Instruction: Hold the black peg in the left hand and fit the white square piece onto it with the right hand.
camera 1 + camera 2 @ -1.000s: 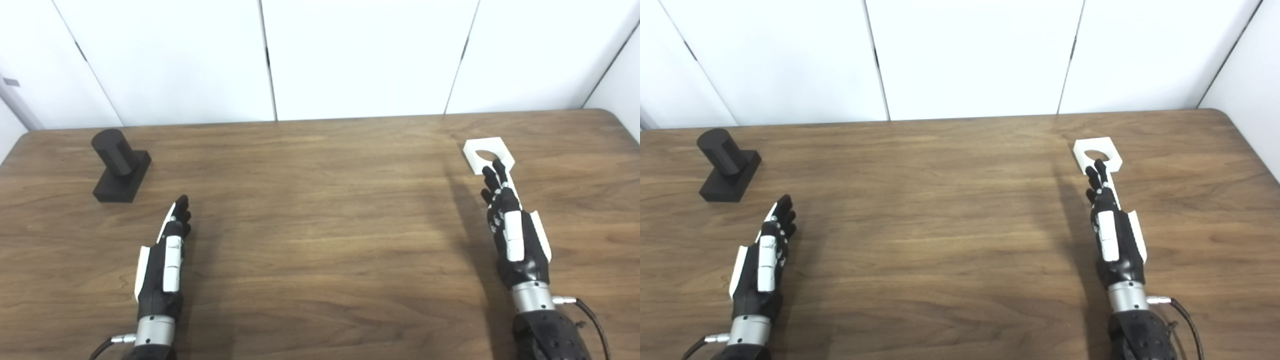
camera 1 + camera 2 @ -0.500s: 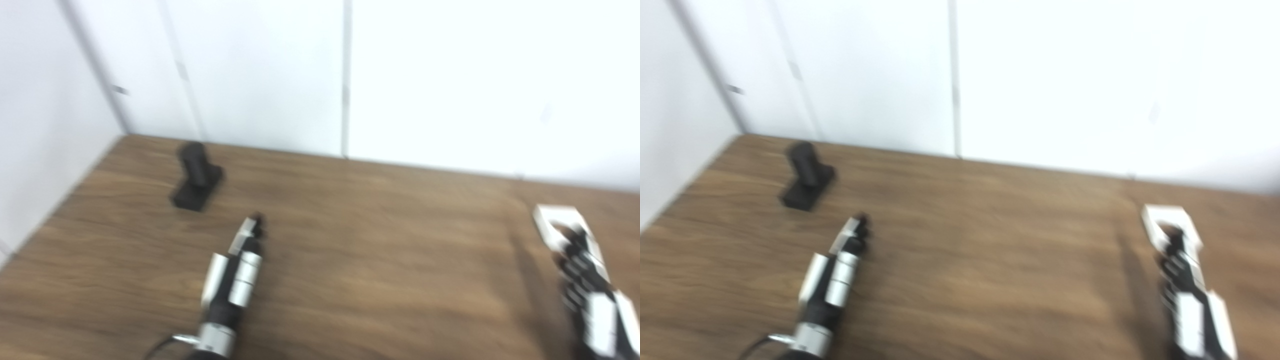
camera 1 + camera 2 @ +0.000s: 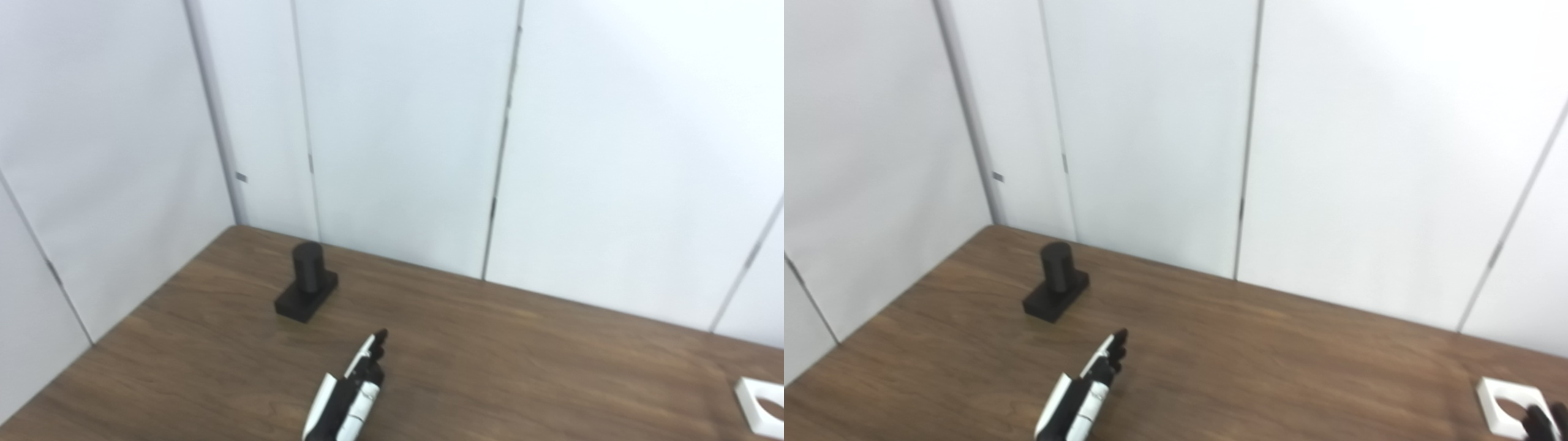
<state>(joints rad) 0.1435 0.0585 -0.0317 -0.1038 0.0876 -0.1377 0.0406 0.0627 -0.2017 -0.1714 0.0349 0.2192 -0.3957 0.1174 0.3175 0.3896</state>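
The black peg (image 3: 306, 286), a short cylinder upright on a black block base, stands on the wooden table (image 3: 502, 355) near its far left corner. My left hand (image 3: 352, 398) hovers open and empty above the table, fingers stretched out, nearer than the peg and a little to its right, apart from it. The white square piece (image 3: 1505, 405) with a round hole lies flat at the right edge of the picture. Only the fingertips of my right hand (image 3: 1542, 422) show, stretched out at the near side of the piece. Nothing is held.
White wall panels (image 3: 404, 135) stand right behind the table's far edge and along its left side. The table's left edge (image 3: 116, 331) runs diagonally just left of the peg.
The whole picture has shifted: the camera has swung up and to the left. The peg and the white piece keep their places on the table; both hands stay above it, moving only a little.
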